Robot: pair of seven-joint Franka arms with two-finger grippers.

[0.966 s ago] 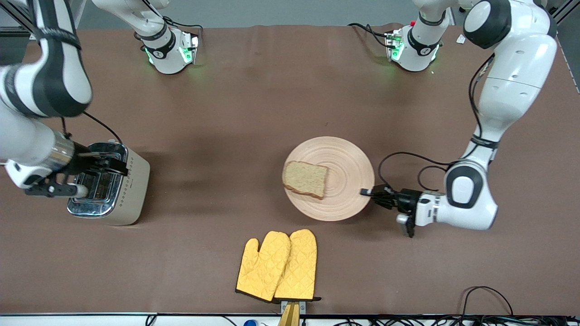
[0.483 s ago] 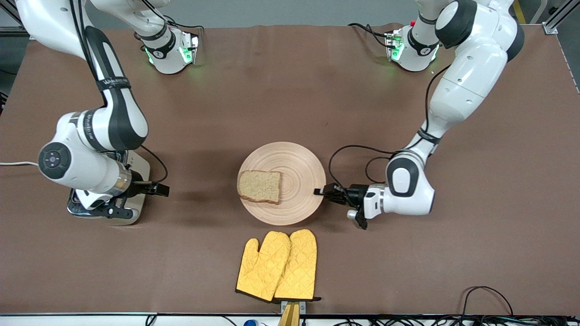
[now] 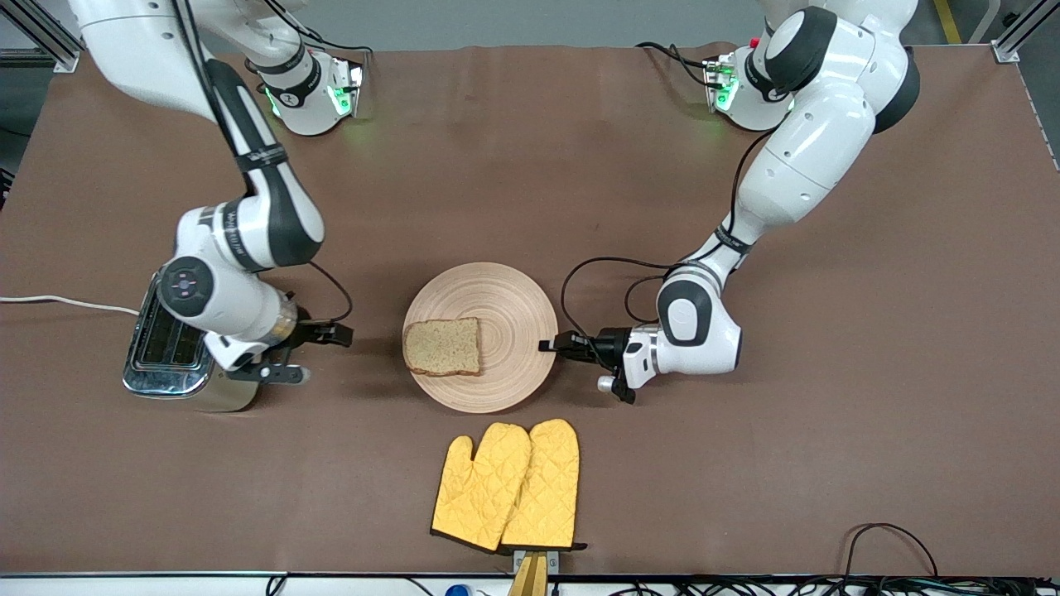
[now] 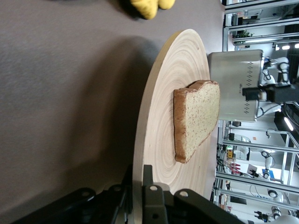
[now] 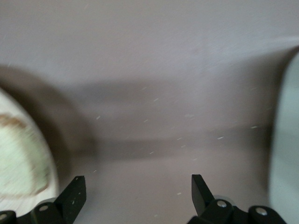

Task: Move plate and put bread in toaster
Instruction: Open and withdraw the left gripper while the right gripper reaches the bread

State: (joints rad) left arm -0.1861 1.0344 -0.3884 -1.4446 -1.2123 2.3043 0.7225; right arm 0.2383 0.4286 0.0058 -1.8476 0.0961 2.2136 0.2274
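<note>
The pale wooden plate (image 3: 505, 331) lies mid-table with the bread (image 3: 442, 347) flat on the part of it toward the right arm's end. My left gripper (image 3: 548, 346) is shut on the plate's rim; in the left wrist view (image 4: 138, 170) one finger sits on top of the plate (image 4: 159, 107) and one under it, with the bread (image 4: 196, 119) farther in. My right gripper (image 3: 319, 354) is open and empty, low over the table between the toaster (image 3: 166, 352) and the plate. Its wrist view (image 5: 138, 184) shows bare table and the plate's edge (image 5: 18, 158). The right arm hides part of the toaster.
A pair of yellow oven mitts (image 3: 507, 488) lies nearer the front camera than the plate. The toaster's white cord (image 3: 58, 300) runs off the right arm's end of the table. Cables lie along the front edge.
My left gripper has slid the plate with the bread toward the right arm's end. My right gripper has moved from over the toaster to the gap between toaster and plate.
</note>
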